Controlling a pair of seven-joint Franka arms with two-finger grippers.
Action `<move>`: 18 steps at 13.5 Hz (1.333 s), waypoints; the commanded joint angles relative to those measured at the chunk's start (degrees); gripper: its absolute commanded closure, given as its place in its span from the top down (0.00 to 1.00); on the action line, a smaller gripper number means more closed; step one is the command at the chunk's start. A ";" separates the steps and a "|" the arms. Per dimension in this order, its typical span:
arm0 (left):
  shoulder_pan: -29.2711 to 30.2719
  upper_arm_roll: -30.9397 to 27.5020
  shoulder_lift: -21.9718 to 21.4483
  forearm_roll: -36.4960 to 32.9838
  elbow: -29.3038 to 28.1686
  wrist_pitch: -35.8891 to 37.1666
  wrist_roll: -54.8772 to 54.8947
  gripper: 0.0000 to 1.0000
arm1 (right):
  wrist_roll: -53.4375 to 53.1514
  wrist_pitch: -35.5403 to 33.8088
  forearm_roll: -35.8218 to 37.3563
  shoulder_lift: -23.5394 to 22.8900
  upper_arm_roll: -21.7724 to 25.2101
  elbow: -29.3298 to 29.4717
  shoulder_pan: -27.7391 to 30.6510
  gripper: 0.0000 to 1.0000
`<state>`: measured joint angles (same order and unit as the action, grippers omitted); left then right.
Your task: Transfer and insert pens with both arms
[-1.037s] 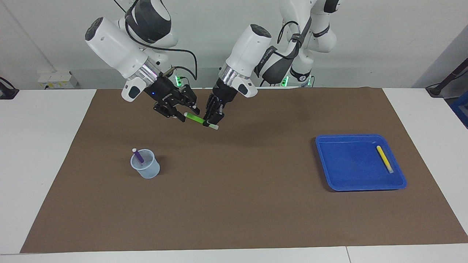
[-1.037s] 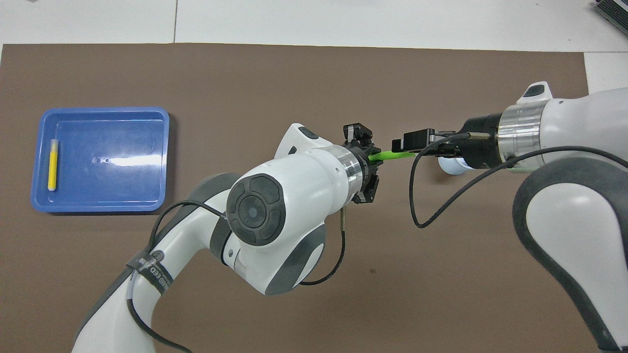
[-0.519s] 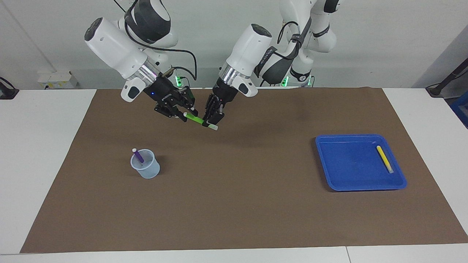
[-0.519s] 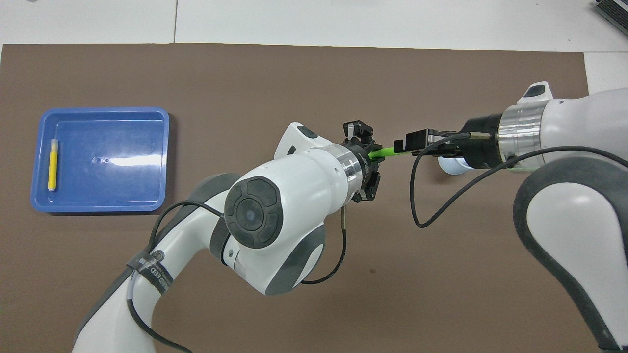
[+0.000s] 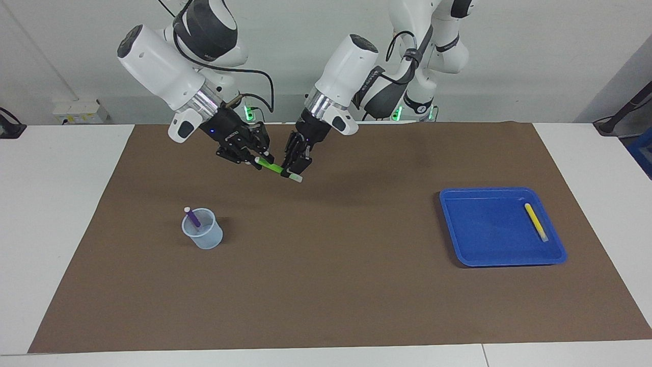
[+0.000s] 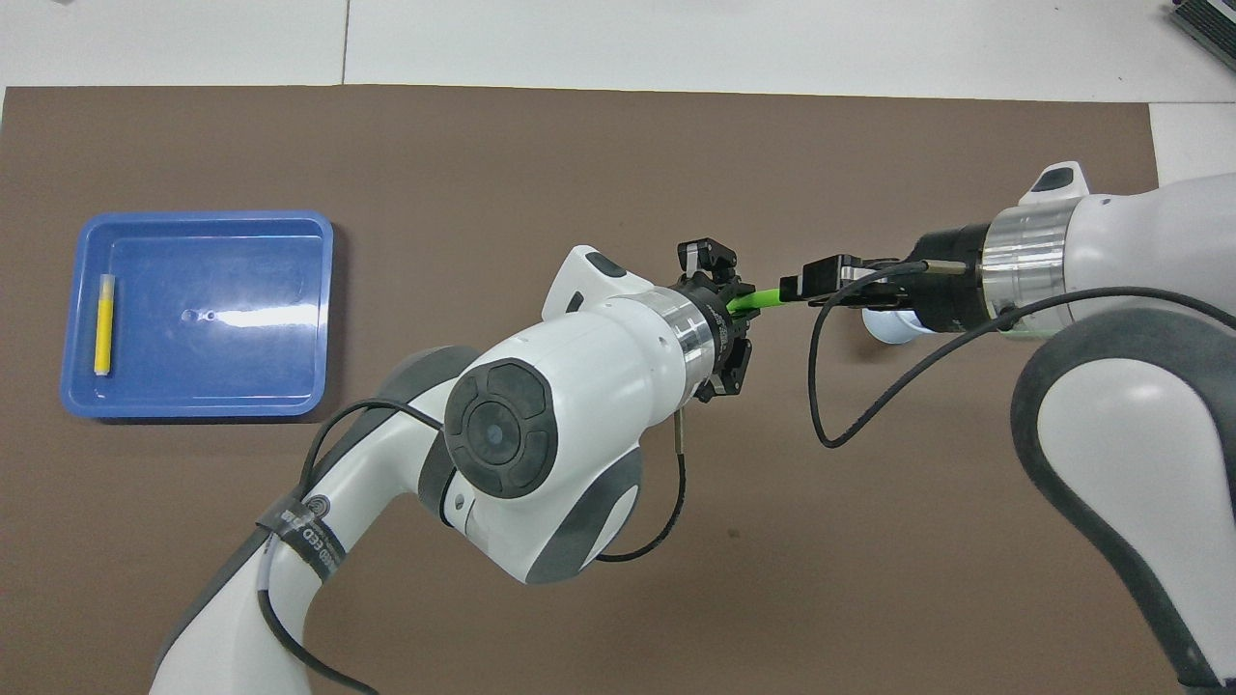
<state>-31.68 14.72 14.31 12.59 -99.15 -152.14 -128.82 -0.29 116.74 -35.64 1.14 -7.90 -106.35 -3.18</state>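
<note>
My left gripper [image 5: 293, 170] is shut on the bright green pen [image 5: 275, 168] near its whitish cap end and holds it slanted in the air over the mat. My right gripper [image 5: 258, 158] is at the pen's other end, its fingers open on either side of it. In the overhead view the green pen [image 6: 763, 301] bridges the left gripper [image 6: 732, 311] and the right gripper [image 6: 796, 288]. The purple pen [image 5: 192, 218] stands in a clear cup [image 5: 206, 238]. The yellow pen [image 5: 535, 222] lies in the blue tray [image 5: 489, 261].
A brown mat [image 5: 326, 285] covers the table. The cup stands toward the right arm's end, the tray [image 6: 193, 407] toward the left arm's end. In the overhead view the right wrist hides most of the cup [image 6: 884, 330], and the yellow pen [image 6: 102, 324] shows.
The left gripper has carried the green pen slightly toward the right gripper, whose fingers now sit closer around the pen's free end. The cup, the tray and the other pens have not moved.
</note>
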 commanded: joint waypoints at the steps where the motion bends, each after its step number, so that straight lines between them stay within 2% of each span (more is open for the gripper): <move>1: -1.37 -0.84 -0.95 0.85 -1.57 -1.76 -0.64 0.00 | 0.99 -0.37 -0.66 0.62 -0.28 -0.61 0.54 0.34; 4: -1.37 -0.84 -0.95 0.85 -1.57 -1.76 -0.55 0.00 | 0.99 -0.37 -0.66 0.62 -0.28 -0.61 0.46 0.28; 9: -1.37 -0.84 -0.95 0.85 -1.48 -1.93 -0.55 0.00 | 0.99 -0.46 -0.66 0.62 -0.28 -0.61 0.46 0.01; 12: -1.19 -0.92 -0.86 0.77 -1.31 -1.93 0.50 0.00 | 0.99 -0.55 -0.66 0.62 -0.28 -0.61 0.54 0.00; 13: -1.19 -0.92 -0.86 0.76 -1.22 -1.85 0.59 0.04 | 0.99 -0.55 -0.66 0.62 -0.28 -0.61 0.54 0.00; 14: -1.28 -0.92 -0.86 0.76 -1.22 -1.84 0.59 0.21 | 0.99 -0.64 -0.66 0.62 -0.28 -0.61 0.54 0.00; 15: -1.28 -0.92 -0.86 0.76 -1.22 -1.84 0.41 0.32 | 0.90 -0.64 -0.66 0.62 -0.28 -0.61 0.63 0.00; 16: -1.10 -0.92 -0.86 0.76 -1.13 -1.67 0.24 0.48 | 0.90 -0.81 -0.66 0.53 -0.28 -0.61 0.63 0.00; 18: -0.58 -1.01 -0.95 0.76 -1.13 -0.79 0.15 0.56 | 1.16 -2.39 -0.22 0.44 -0.02 -0.08 0.81 0.00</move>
<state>-31.96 14.59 14.33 12.66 -99.43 -153.08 -129.10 -0.29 116.24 -36.02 1.23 -7.83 -106.37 -3.13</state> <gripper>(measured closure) 0.744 0.789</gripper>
